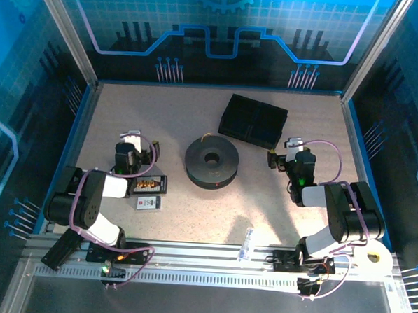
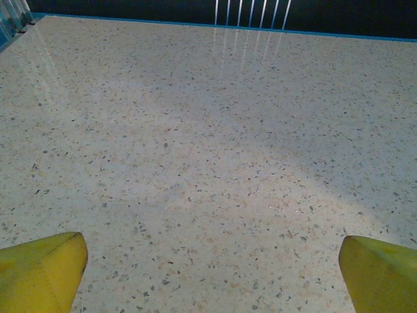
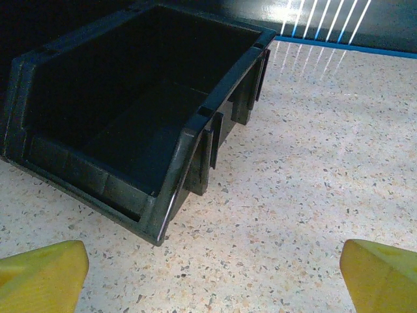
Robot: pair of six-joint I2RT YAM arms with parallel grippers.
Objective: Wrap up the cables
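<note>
Purple cables can be made out along both arms. A black spool (image 1: 211, 161) lies flat in the middle of the table, with a thin pale strand end at its far rim. My left gripper (image 1: 131, 135) hovers over bare speckled table left of the spool. Its yellow fingertips (image 2: 45, 270) stand wide apart, so the left gripper (image 2: 212, 257) is open and holds nothing. My right gripper (image 1: 292, 144) is right of the spool, beside the black bin (image 1: 253, 121). In the right wrist view the right gripper (image 3: 212, 261) is open and holds nothing, with the bin's corner (image 3: 156, 228) just ahead on the left.
A small black board with orange connectors (image 1: 150, 185) and a small grey card (image 1: 148, 203) lie by the left arm. A white tape roll (image 1: 373, 258) and a small clear packet (image 1: 247, 244) sit at the near rail. Blue walls enclose the table.
</note>
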